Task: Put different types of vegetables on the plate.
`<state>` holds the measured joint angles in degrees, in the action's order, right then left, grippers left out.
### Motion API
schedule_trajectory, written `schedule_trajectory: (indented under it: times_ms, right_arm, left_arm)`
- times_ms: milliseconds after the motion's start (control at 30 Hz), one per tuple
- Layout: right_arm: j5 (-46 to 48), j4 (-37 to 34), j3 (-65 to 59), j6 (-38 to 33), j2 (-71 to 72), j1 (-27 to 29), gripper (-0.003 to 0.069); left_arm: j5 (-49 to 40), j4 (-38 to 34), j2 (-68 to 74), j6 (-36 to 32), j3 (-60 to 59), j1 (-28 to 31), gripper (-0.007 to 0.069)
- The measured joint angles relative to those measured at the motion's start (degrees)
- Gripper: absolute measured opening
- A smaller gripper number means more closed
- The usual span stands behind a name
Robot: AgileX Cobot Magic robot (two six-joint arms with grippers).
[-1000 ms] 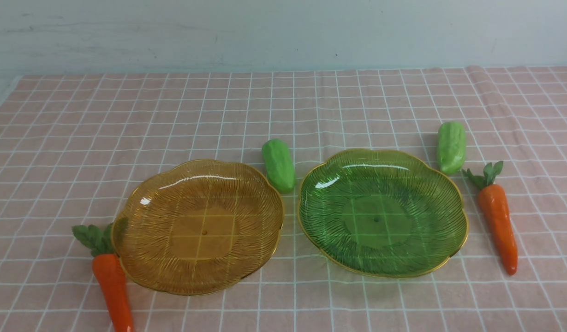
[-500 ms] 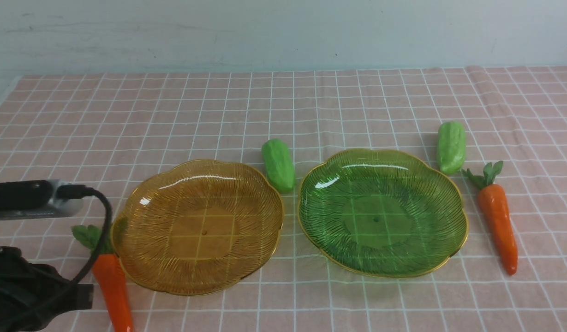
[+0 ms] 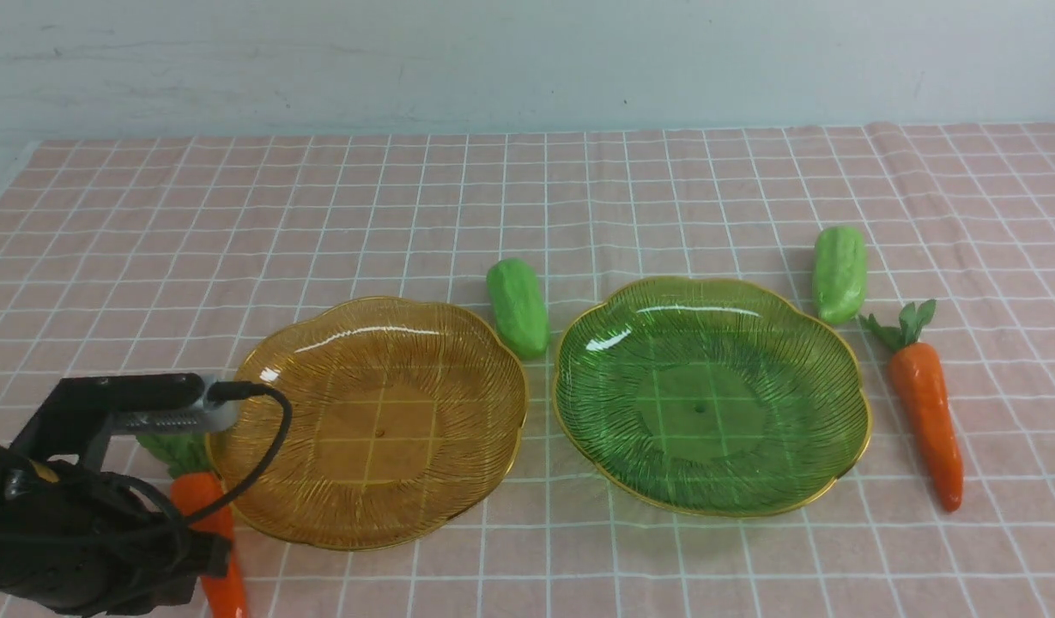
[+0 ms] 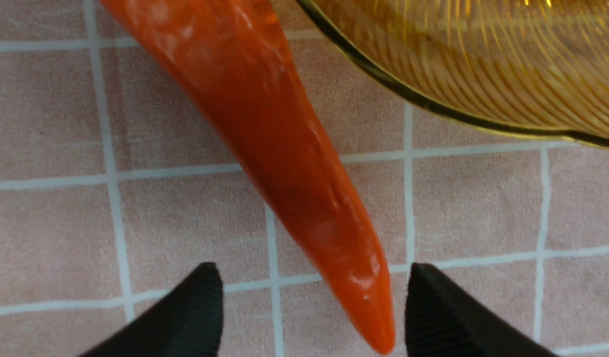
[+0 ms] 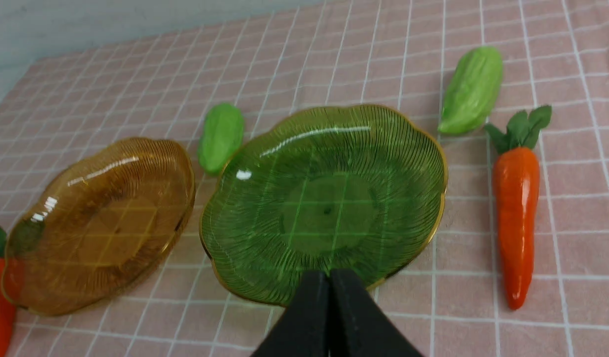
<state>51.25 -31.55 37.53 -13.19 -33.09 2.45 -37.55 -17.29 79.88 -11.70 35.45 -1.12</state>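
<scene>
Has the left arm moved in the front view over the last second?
Yes. The left arm came in from the left edge and moved right, toward the ribbed amber glass plate, reaching the glossy orange toy carrot beside it.

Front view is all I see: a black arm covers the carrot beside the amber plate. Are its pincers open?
Observer: Yes. The left gripper is open, its fingers either side of the carrot at its pointed tip.
Operator: Gripping it?
Observer: Not yet; cloth shows between each finger and the carrot.
Operator: And the other arm?
Observer: Its wrist view shows the right gripper shut and empty.
</scene>
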Motion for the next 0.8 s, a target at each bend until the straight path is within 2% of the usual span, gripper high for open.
schedule_trajectory:
  times_ms: [100,200,300,400,433,467,533,700,800]
  right_arm:
    - [-0.11,-1.36,-0.36,-1.5,-0.26,0.0,-0.0015]
    - [-0.84,-1.88,-0.67,-3.04,-0.26,0.0,-0.0015]
    - [-2.67,-2.15,-0.67,-3.41,-0.26,0.0,-0.0015]
    - [-3.2,-2.15,-0.67,-3.45,-0.3,0.0,-0.0015]
    - [-3.13,-1.64,-0.51,-3.09,-0.52,0.0,-0.0015]
    - [-2.59,-0.91,-0.08,-2.48,-1.09,0.0,-0.0015]
    - [-0.81,1.66,1.9,-0.06,-3.19,0.0,-0.0015]
    - [4.85,15.83,9.64,9.37,-13.09,0.0,-0.0015]
    - [5.14,22.92,12.79,14.13,-19.01,0.0,-0.0015]
  left_arm:
    - [2.2,-2.16,2.61,-0.06,0.0,0.0,0.0553]
    - [4.53,-4.08,4.54,-0.51,0.06,0.0,0.0597]
    - [6.65,-3.91,8.15,0.42,0.27,0.0,0.0535]
    - [6.47,-1.17,8.84,3.9,0.95,0.04,0.0344]
    - [5.92,0.55,8.89,5.6,1.16,0.04,0.0246]
    - [4.37,2.79,8.89,8.31,1.39,0.04,0.0181]
    - [0.79,8.69,7.42,13.4,2.34,0.04,0.0161]
    - [-7.26,21.48,-0.45,23.94,6.11,0.04,0.0158]
    - [-8.87,23.85,-7.44,26.29,9.76,-0.51,0.0158]
